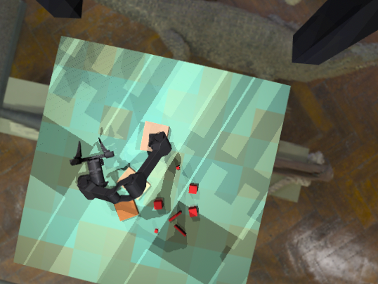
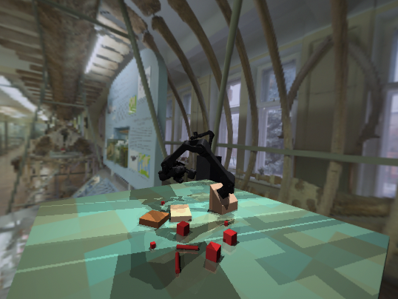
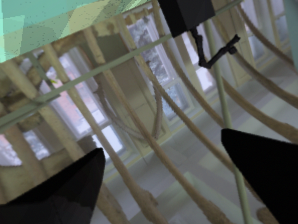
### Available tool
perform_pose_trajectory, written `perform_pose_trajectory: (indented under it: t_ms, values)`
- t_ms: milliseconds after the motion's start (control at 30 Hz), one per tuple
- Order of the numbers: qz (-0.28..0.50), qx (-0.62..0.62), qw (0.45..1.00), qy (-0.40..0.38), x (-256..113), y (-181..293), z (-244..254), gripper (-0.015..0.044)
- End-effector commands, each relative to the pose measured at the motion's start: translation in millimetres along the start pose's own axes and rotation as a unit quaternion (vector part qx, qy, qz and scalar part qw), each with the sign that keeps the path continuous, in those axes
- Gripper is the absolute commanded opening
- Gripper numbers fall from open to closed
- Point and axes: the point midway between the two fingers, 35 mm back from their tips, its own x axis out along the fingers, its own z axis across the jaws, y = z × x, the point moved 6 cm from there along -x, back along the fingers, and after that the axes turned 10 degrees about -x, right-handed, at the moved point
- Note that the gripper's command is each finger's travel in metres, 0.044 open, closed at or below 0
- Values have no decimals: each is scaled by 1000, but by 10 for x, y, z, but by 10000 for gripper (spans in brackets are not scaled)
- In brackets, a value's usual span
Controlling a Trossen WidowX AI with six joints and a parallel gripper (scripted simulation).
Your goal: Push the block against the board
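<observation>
The square block, which looks like the orange-brown piece (image 1: pixel 126 211) (image 2: pixel 154 218), lies flat at the lower left of the table in the top view. The cream board (image 1: pixel 128 173) (image 2: pixel 180 212) lies flat beside it, partly hidden under the arm in the top view. A corner of the block is close to the board's side in the exterior view. The arm hides their near sides from above, so I cannot tell if they touch or are even. My gripper (image 1: pixel 89 140) (image 3: pixel 162 144) is open and empty, raised above the table and away from both.
A pinkish-tan block (image 1: pixel 150 129) (image 2: pixel 217 201) stands at the arm's base. Red cubes (image 1: pixel 158 204) (image 1: pixel 193 188) (image 1: pixel 193 211), two red bars (image 1: pixel 175 216) (image 1: pixel 180 230) and two tiny red cubes (image 1: pixel 178 167) (image 1: pixel 156 230) lie right of and below the parts in the top view.
</observation>
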Motion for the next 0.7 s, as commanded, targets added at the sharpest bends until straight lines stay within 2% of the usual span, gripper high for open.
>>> perform_pose_trajectory:
  t_ms: [0,133,467,667]
  values:
    - [0,0,1000,0,0,0,0,374]
    - [-17,-1,1000,-2,-47,-9,25,269]
    - [-134,-14,991,-3,-387,-87,196,6]
    - [-206,-30,978,7,-609,-143,305,0]
